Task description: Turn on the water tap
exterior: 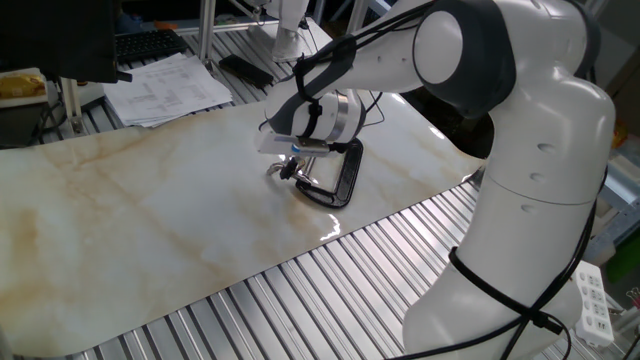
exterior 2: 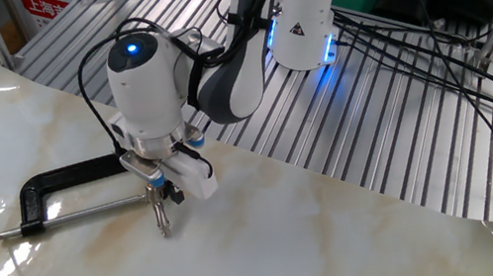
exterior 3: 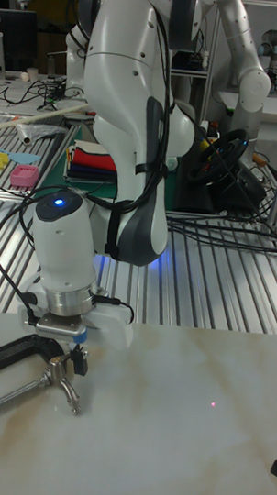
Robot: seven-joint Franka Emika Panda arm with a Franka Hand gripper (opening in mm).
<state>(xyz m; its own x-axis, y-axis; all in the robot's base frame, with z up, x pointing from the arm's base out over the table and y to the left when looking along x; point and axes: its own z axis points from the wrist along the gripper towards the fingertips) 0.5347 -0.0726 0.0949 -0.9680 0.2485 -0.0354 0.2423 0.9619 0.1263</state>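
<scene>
The water tap [exterior 2: 160,219] is a small shiny silver fitting held at the jaw end of the black C-clamp [exterior 2: 62,177], which lies flat on the marble sheet. It also shows in the tall view as the tap [exterior 3: 66,386] and from the other side as the tap [exterior: 277,171]. My gripper [exterior 2: 161,190] points straight down beside the tap's upper end. Its short dark fingers are shut beside that end. The hand hides the contact itself. The clamp's thin screw rod [exterior 2: 69,216] runs left from the tap.
The marble sheet [exterior 2: 343,232] lies on a slatted metal table [exterior: 300,290]. Papers [exterior: 165,88] and a keyboard sit at the far edge. The arm's white base [exterior: 530,200] stands at the right, with cables [exterior 2: 411,40] trailing behind it.
</scene>
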